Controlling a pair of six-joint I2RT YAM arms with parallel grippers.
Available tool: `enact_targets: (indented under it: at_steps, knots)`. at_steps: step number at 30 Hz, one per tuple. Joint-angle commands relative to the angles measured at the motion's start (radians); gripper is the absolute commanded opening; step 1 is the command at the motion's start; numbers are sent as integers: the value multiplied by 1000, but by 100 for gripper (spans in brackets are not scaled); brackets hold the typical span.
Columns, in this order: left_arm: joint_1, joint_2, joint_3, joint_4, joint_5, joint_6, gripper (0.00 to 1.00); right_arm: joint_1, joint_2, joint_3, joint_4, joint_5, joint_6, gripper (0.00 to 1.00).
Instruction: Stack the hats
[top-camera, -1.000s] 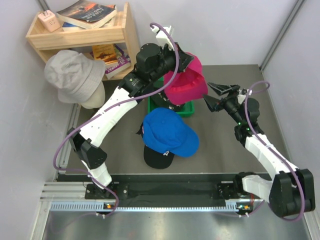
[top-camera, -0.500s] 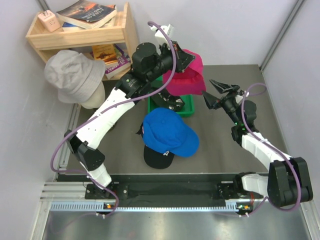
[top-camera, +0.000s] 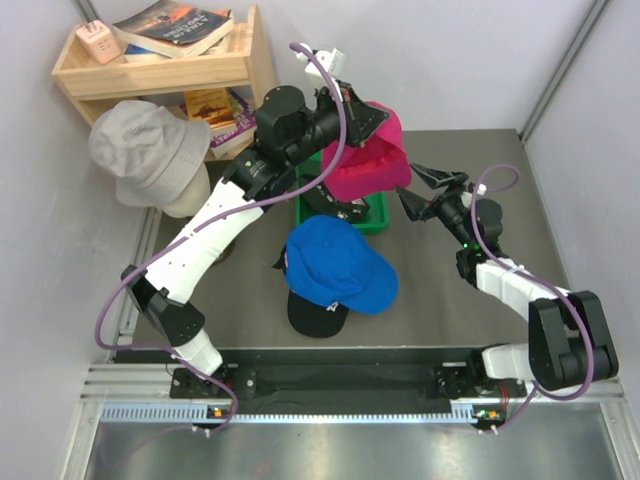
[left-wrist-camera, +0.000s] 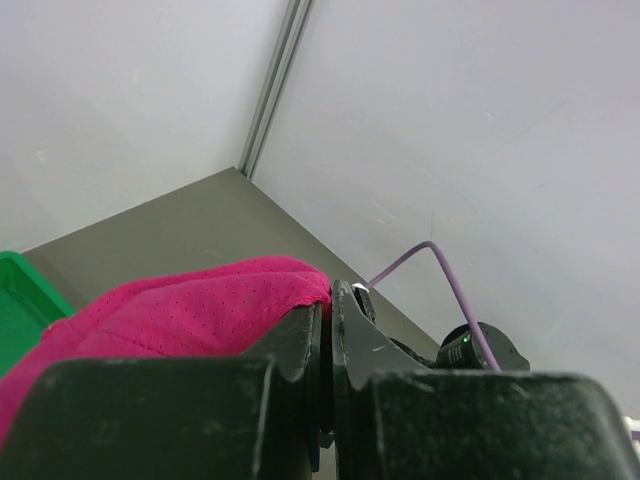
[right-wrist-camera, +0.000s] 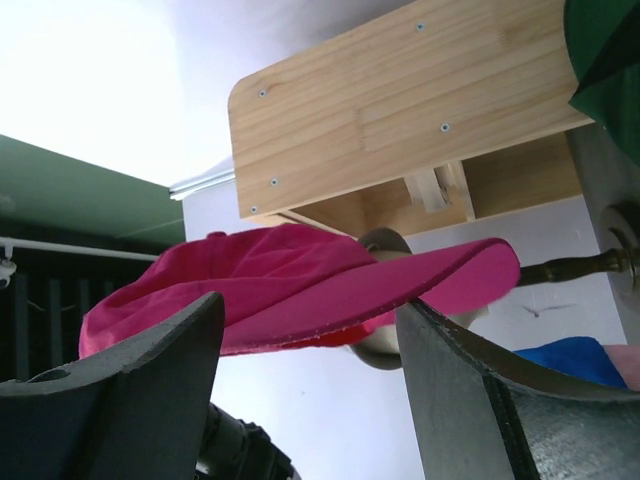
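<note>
Hats, read from 9 o'clock across the worktop: a grey bucket hat sits on a stand beside the wooden shelf, well apart from the work. Near the centre a blue cap lies on a black cap, whose dark edge shows at the blue one's 6 o'clock. At the pile's 12 o'clock stands a green bin.

Above that bin hangs the magenta cap, clear of the worktop. The left pincer is clamped tight on a fold of its fabric, the cloth pinched between both fingers. At the cap's 3 o'clock the right pincer points toward it with jaws spread wide, gripping nothing. Its wrist view shows the brim framed between the fingers and not touching either one.

The step in hand looks to be passing the magenta cap to the right pincer. The next move likely calls for closing the right pincer on the brim, and then opening the left one. The soft cloth hangs crooked from one pinch. The right pincer may therefore need to level it before the release.
</note>
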Motion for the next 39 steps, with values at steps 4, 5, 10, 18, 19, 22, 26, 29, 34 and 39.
enact_targets:
  at_steps: [4, 5, 10, 18, 19, 22, 26, 29, 34, 39]
  knots:
    - [-2, -58, -11, 86, 40, 15, 0, 15, 50, 23, 136, -31, 51, 69]
    - [-4, -60, -12, 88, 43, 13, 0, 17, 58, 27, 150, -43, 51, 69]
    - [-2, -69, -26, 93, 45, 13, 0, 31, 140, 52, 285, -75, 101, 68]
    - [-2, -134, -72, 10, -6, 68, 0, 43, 182, 77, 385, -65, 103, 30]
    - [-4, -144, -83, -4, -27, 78, 0, 42, 173, 75, 379, -60, 85, 22]
    - [-4, -199, -130, -61, -81, 114, 0, 45, 153, 86, 336, -62, 28, 8]
    - [-4, -296, -207, -114, -167, 148, 0, 42, 137, 99, 308, -66, -33, 0]
    - [-4, -360, -277, -154, -254, 153, 0, 40, 130, 96, 331, -59, -56, 0]
    - [-4, -453, -382, -240, -383, 131, 0, 43, 75, 96, 354, -34, -128, 0]
    - [-4, -534, -432, -348, -477, 124, 55, 46, -23, 155, 192, -49, -294, 0]
